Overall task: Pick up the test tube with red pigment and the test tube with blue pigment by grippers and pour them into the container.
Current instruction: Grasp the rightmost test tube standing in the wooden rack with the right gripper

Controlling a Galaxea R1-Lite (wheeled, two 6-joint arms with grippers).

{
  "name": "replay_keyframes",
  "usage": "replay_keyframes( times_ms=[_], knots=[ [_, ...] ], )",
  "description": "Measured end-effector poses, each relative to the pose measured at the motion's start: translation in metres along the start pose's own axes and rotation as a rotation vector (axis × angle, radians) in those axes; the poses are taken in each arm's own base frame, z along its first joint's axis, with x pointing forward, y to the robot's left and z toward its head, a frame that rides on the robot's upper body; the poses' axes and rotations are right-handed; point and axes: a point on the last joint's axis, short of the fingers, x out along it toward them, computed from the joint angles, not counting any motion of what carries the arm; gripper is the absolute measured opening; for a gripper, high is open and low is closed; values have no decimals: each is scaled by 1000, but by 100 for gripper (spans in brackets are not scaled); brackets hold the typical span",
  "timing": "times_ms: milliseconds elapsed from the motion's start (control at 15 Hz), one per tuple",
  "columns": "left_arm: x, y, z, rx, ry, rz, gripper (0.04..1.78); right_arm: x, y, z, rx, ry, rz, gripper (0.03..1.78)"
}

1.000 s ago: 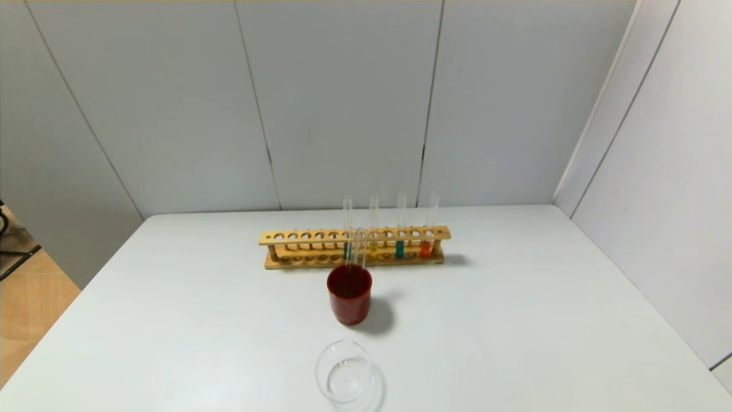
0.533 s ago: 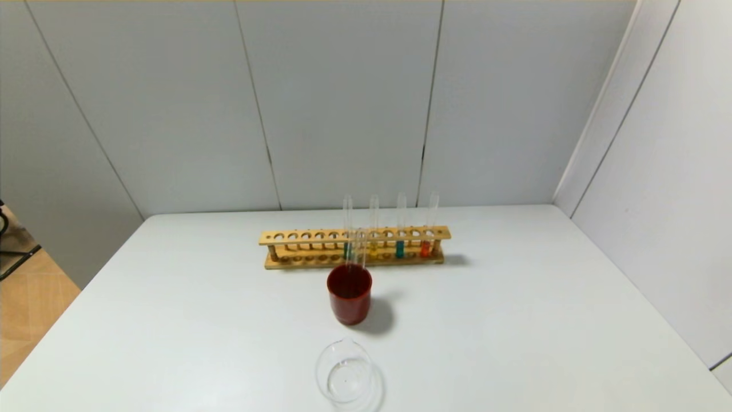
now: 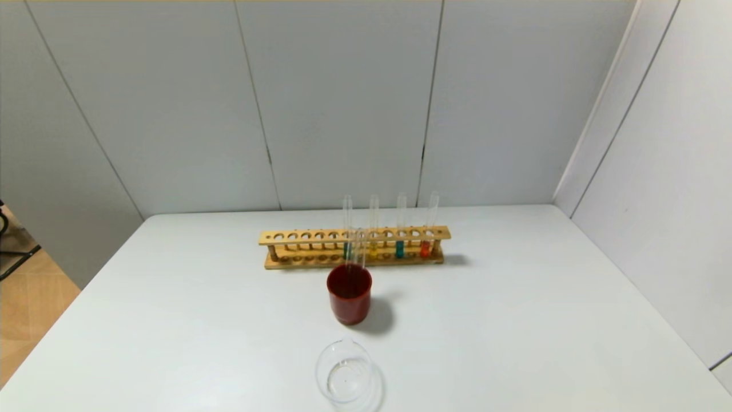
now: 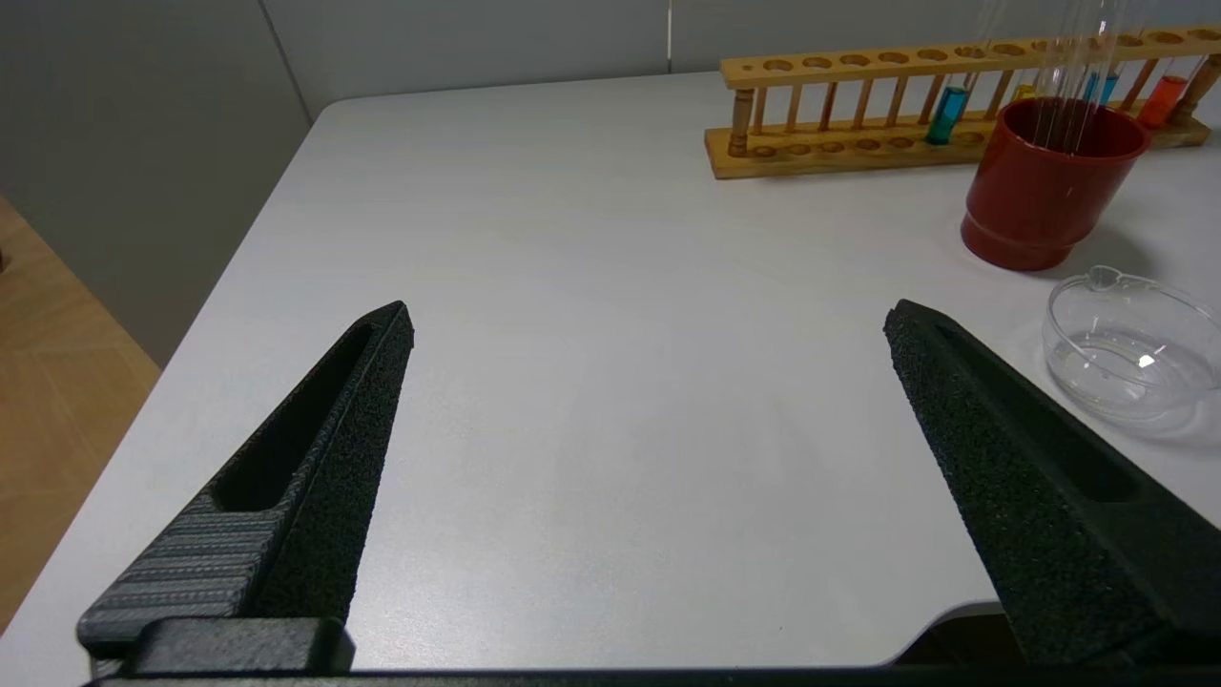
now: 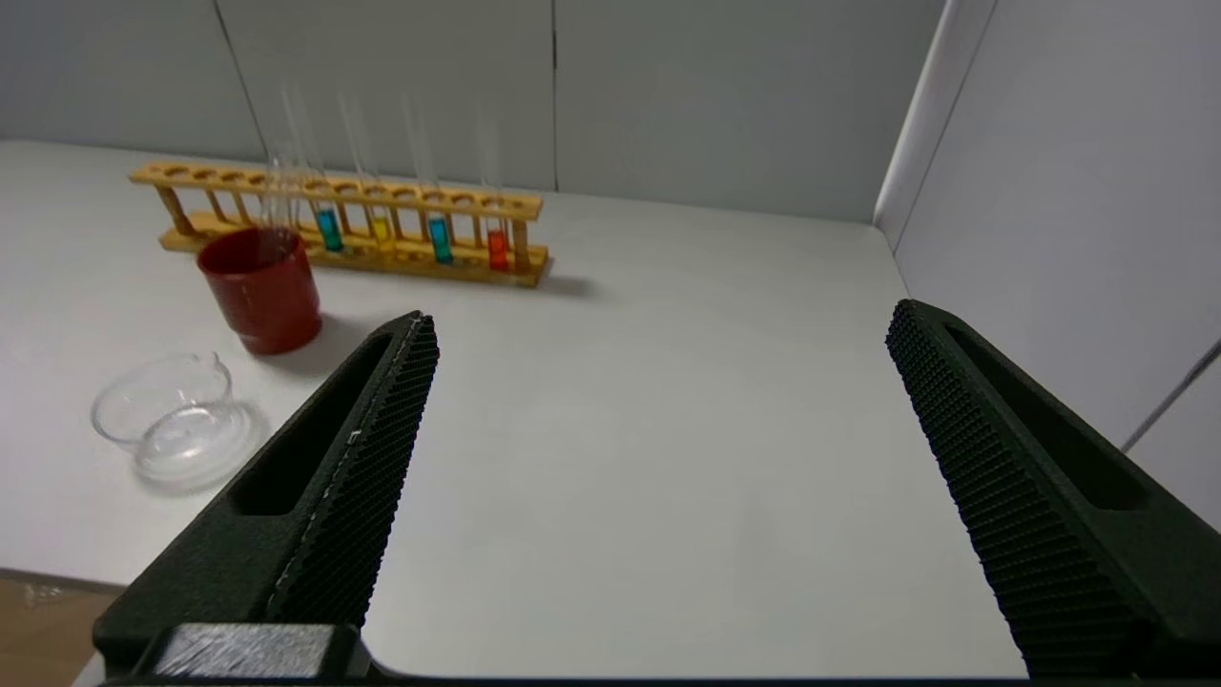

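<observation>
Both tools, left tool [image 4: 649, 320] and right tool [image 5: 663, 320], gape over table [image 3: 514, 320]

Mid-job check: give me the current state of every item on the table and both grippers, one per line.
Test tube with red pigment: upright in rack.
Test tube with blue pigment: upright in rack.
Container: upright, looks empty.
Red cup: upright, clear tubes standing inside.
Wooden rack: standing, four tubes.
Left gripper: open, empty.
Right gripper: open, empty.

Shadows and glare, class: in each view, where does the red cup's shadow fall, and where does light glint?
Head view: the red cup casts its shadow toward the robot's right. Left wrist view: a bright glint sits inside the container. Right wrist view: shadows lie beside the cup and the rack.
</observation>
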Motion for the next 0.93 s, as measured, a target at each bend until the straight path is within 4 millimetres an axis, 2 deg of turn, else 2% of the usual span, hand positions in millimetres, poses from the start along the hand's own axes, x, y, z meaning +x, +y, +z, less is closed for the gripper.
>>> replay_keyframes(
  times_ms=[267,400,533,733,933],
  knots=[
    [0,0,0,0,0,0,175,24,-6,55,13,20,16,172],
    [0,0,0,0,0,0,175,48,-10,80,43,41,36,172],
    [0,0,0,0,0,0,175,80,-14,99,86,46,79,172],
    [0,0,0,0,0,0,175,140,-22,111,144,45,160,172],
    [0,0,0,0,1,0,175,199,-30,105,175,65,192,172]
  ],
)
